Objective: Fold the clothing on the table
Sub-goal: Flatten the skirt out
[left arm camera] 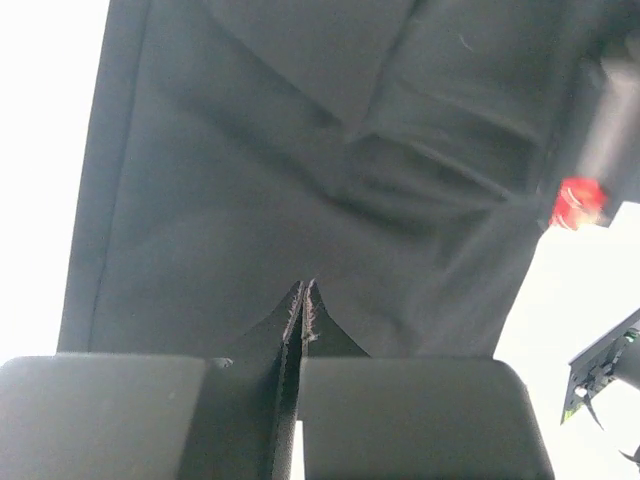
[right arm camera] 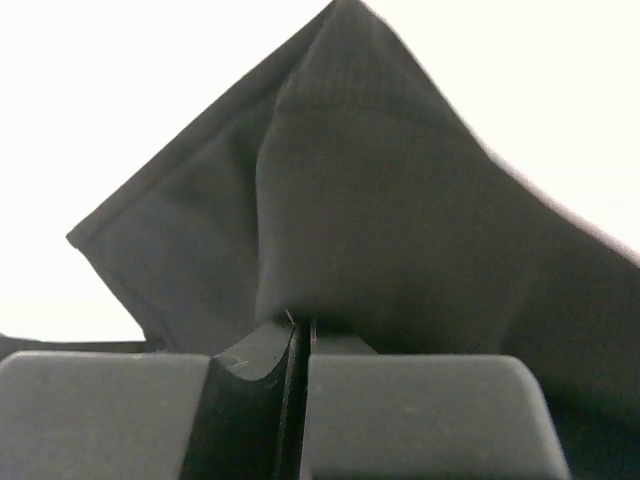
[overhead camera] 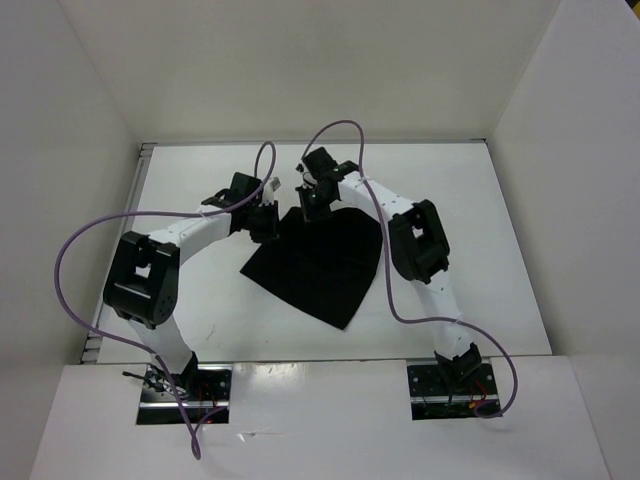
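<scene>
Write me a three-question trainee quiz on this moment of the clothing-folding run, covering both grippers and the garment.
1. True or false: the left gripper hovers open above the clothing.
2. Where on the clothing is the right gripper clamped? A) its far edge B) its near tip C) nowhere
3. What does most of the clothing rest on?
Key: 1 false, it is shut on the fabric; 2 A; 3 the white table.
</scene>
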You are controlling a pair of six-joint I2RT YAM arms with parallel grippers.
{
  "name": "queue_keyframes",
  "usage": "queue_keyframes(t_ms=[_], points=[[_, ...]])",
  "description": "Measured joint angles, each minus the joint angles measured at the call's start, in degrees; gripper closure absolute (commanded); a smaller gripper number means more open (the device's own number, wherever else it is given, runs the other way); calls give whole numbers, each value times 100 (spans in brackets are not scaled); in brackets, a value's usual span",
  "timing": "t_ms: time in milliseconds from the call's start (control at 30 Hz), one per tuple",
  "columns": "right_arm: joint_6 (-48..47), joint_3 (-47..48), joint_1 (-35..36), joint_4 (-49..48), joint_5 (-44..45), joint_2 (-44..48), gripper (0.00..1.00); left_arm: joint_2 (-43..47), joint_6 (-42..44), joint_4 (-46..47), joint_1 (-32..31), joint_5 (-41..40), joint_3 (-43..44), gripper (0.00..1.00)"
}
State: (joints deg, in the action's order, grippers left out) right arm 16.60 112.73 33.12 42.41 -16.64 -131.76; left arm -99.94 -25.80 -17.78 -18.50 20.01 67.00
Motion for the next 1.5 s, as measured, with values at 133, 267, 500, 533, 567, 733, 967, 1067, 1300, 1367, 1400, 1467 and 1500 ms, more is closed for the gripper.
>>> queue_keyframes(t_ms=[133,267,500,533,567,733,967,1067,1300,1367,1400,1467,1500], points=[[-11,1161,-59,256,-48,-734,100,26,-13,17,0,-44,-177,100],[28,3602,-358,693,199,-1827,99,35,-13,-13,0,-85,-271,100],[155,5128,-1014,929,1034,-2199,92,70,-13,26,0,-118,-363,100],[153,5149,-1056,1019,1204,-2166,89,70,-13,24,0,-131,-404,100],[162,5152,-1073,1147,1355,-2122,87,70,-13,22,0,-149,-437,100],[164,4784,-986,1779,1716,-1606,77,39,-46,13,0,-468,-501,100],[177,3265,-901,2249,2124,52,77,-2,-164,-146,-245,-1167,-693,100],[177,2465,-901,2256,2218,911,76,33,-229,-201,-514,-1309,-922,100],[170,866,-901,2146,2205,2358,75,452,-483,-417,-1054,-1484,-1333,100],[173,501,-901,2087,2175,2568,75,577,-557,-535,-1198,-1526,-1447,100],[173,254,-901,2033,2166,2680,75,636,-588,-619,-1290,-1528,-1484,100],[175,-190,-901,2026,2116,2844,75,785,-621,-785,-1530,-1497,-1576,100],[177,-387,-901,1980,2083,2905,75,894,-643,-866,-1685,-1449,-1644,100]])
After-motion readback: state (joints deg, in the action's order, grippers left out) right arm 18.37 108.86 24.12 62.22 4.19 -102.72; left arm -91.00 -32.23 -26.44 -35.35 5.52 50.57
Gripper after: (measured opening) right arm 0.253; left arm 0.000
